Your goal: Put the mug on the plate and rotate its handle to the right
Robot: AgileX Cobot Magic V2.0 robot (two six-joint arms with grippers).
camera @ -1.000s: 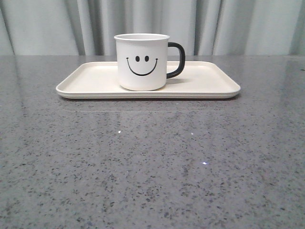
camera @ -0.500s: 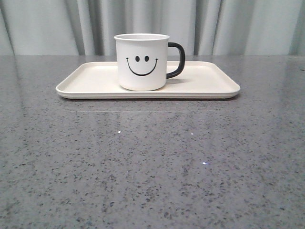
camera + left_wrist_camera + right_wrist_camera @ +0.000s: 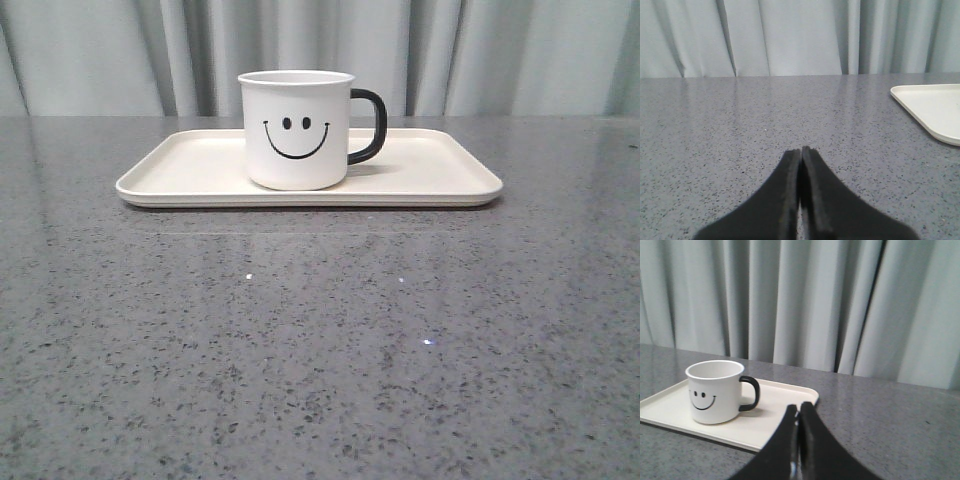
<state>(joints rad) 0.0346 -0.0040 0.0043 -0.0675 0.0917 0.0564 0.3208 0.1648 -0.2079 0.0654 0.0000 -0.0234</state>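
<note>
The white mug (image 3: 296,130) with a black smiley face stands upright on the cream plate (image 3: 430,175), left of the plate's middle. Its black handle (image 3: 370,126) points to the right. In the right wrist view the mug (image 3: 715,391), its handle (image 3: 752,393) and the plate (image 3: 775,420) show too. My right gripper (image 3: 798,406) is shut and empty over the plate's near right corner. My left gripper (image 3: 801,149) is shut and empty over bare table; only a corner of the plate (image 3: 932,107) shows there. Neither gripper shows in the front view.
The grey speckled table (image 3: 320,340) stretches out in front of the plate. A pale pleated curtain (image 3: 500,55) hangs behind the table's far edge.
</note>
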